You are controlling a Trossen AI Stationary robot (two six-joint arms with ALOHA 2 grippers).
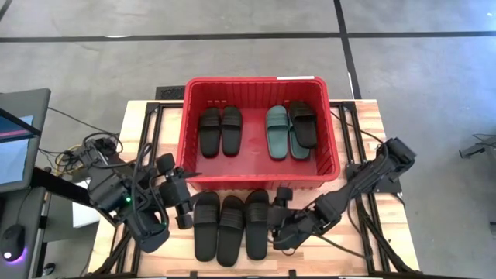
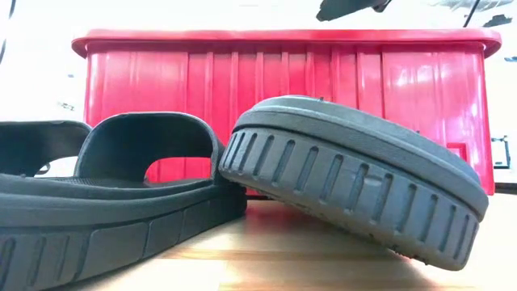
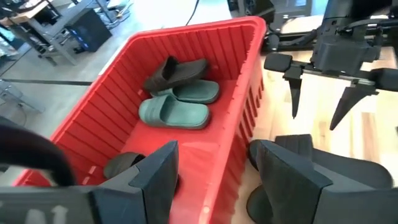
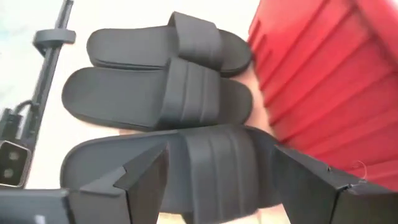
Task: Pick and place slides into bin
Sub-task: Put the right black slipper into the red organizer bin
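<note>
I am hovering the right gripper [image 4: 221, 171], jaws standing part open, astride the strap of the nearest black slide [image 4: 205, 165], which fills the lower middle of the right wrist frame and lies at the lower centre of the high view beside two more black slides [image 1: 218, 226]. Five slides are already sitting in the red bin [image 1: 191, 132] at upper centre: a black pair [image 1: 221, 129] on its left, two teal ones [image 1: 277, 132] beside a black one [image 1: 303, 122] on its right. The left gripper [image 1: 184, 195], also part open and holding nothing, is waiting at the lower left, just beside the bin's near corner.

My worry: the low view is showing one slide [image 2: 355, 182] tilted, its edge propped on its neighbour, so a squeeze may twist it loose or drag the next one along. The bin wall is also running close, and a low lift could be catching the rolled rim.
</note>
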